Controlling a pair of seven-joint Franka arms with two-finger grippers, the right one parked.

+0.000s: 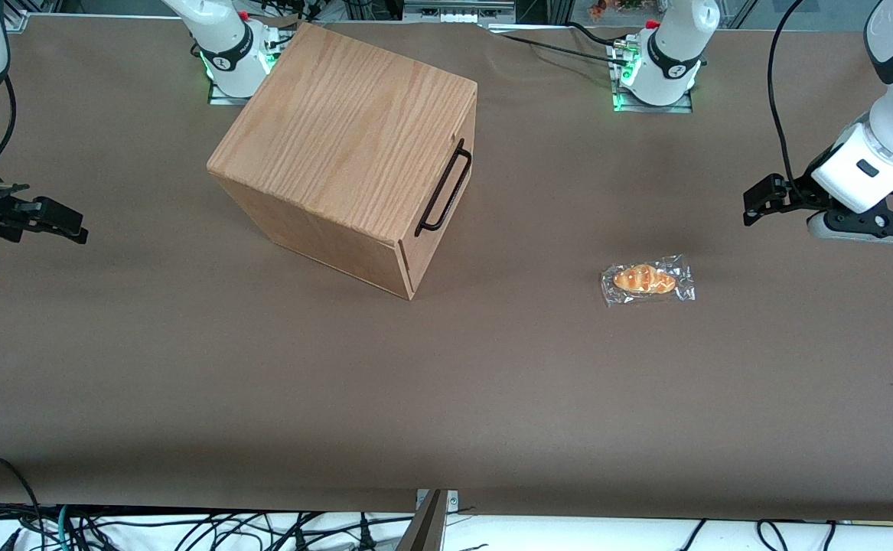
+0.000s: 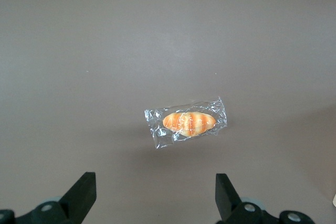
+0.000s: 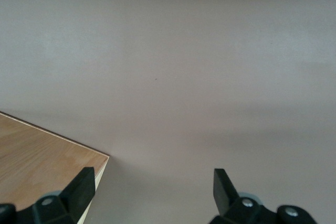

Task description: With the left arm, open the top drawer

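The big oak box (image 1: pixel 354 145) stands on the brown table toward the parked arm's end. Its top drawer (image 1: pixel 460 126) looks shut, and the front with the long black bar handle (image 1: pixel 444 186) faces the working arm's end. My left arm's gripper (image 1: pixel 754 203) hangs above the table well off toward the working arm's end, far from the handle. In the left wrist view the gripper (image 2: pixel 154 182) is open, its fingers wide apart with nothing between them. The drawer does not show in that view.
A small bread roll in a clear wrapper (image 1: pixel 647 280) lies on the table between the box and my gripper, nearer the front camera than both; it also lies below the gripper (image 2: pixel 188 123). The arm bases (image 1: pixel 656 65) stand at the table's back edge.
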